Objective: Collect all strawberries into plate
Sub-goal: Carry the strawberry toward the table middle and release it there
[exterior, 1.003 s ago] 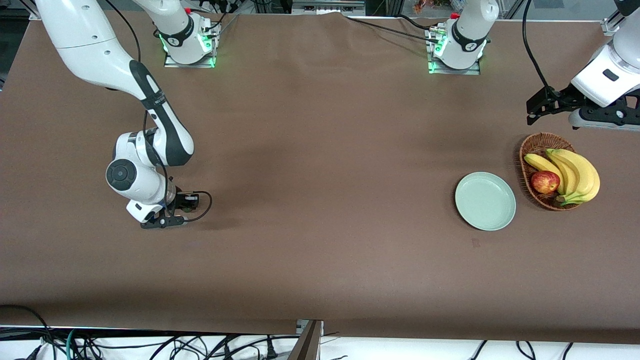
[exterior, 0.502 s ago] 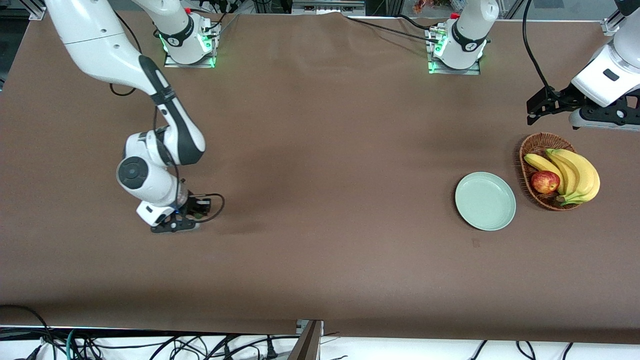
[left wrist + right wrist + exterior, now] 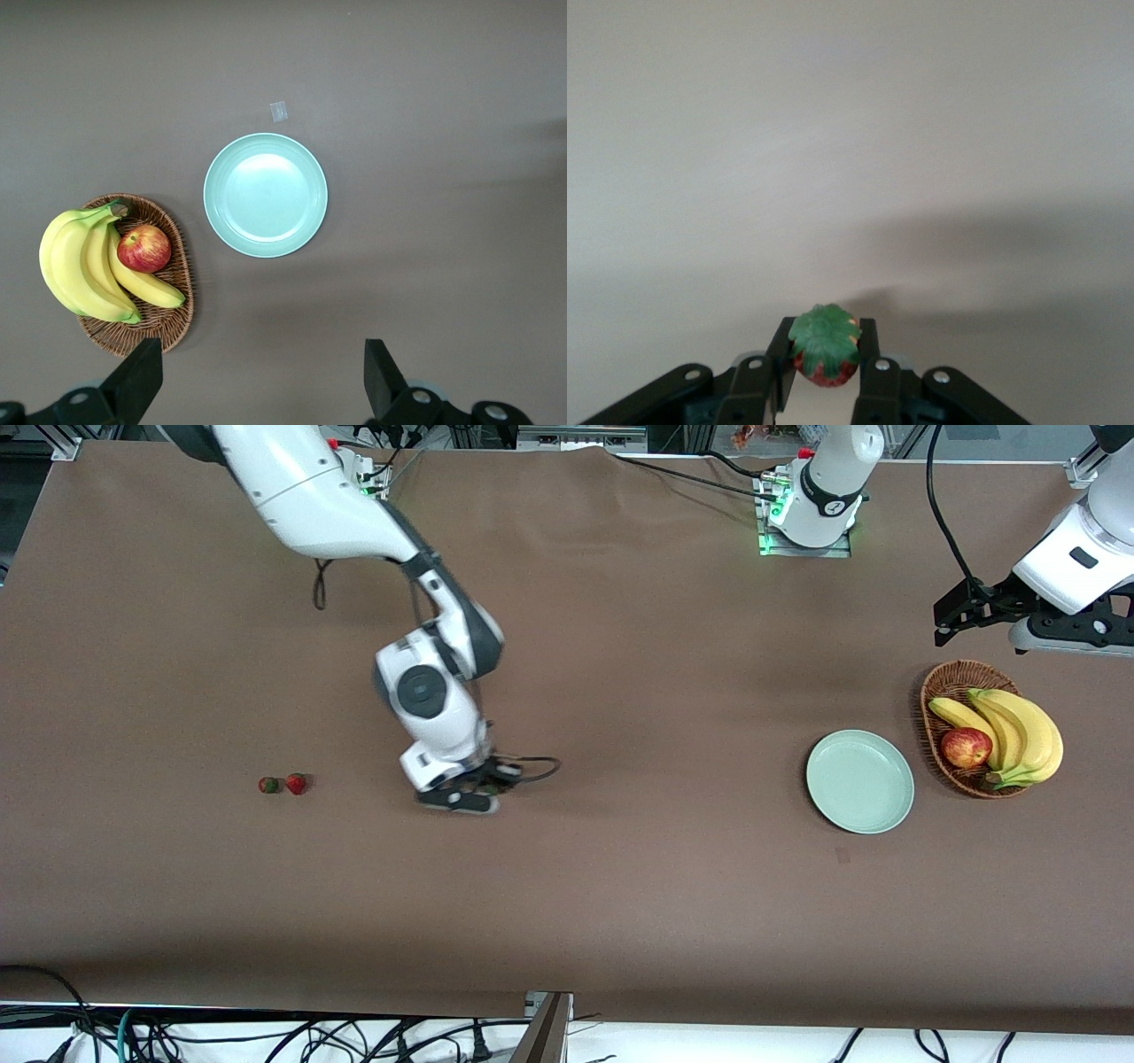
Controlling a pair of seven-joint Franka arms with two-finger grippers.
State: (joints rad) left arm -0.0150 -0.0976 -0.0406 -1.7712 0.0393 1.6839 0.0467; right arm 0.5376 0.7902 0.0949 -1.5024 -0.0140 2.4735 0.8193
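My right gripper (image 3: 461, 793) hangs low over the middle of the table, shut on one strawberry (image 3: 825, 354) whose green cap shows between the fingers. Two more strawberries (image 3: 268, 785) (image 3: 297, 783) lie side by side on the brown table toward the right arm's end. The pale mint-green plate (image 3: 859, 781) (image 3: 266, 195) sits bare toward the left arm's end, beside the basket. My left gripper (image 3: 961, 607) (image 3: 259, 390) waits open, high over the table near the basket, with nothing between its fingers.
A brown wicker basket (image 3: 952, 682) (image 3: 177, 266) holds bananas (image 3: 1019, 731) and a red apple (image 3: 966, 747) right beside the plate. A small tape mark (image 3: 842, 856) lies on the table a little nearer to the front camera than the plate.
The right arm has swung from the right arm's end toward the table's middle, gripper still shut. Two strawberries now show where it was. The left arm has not moved.
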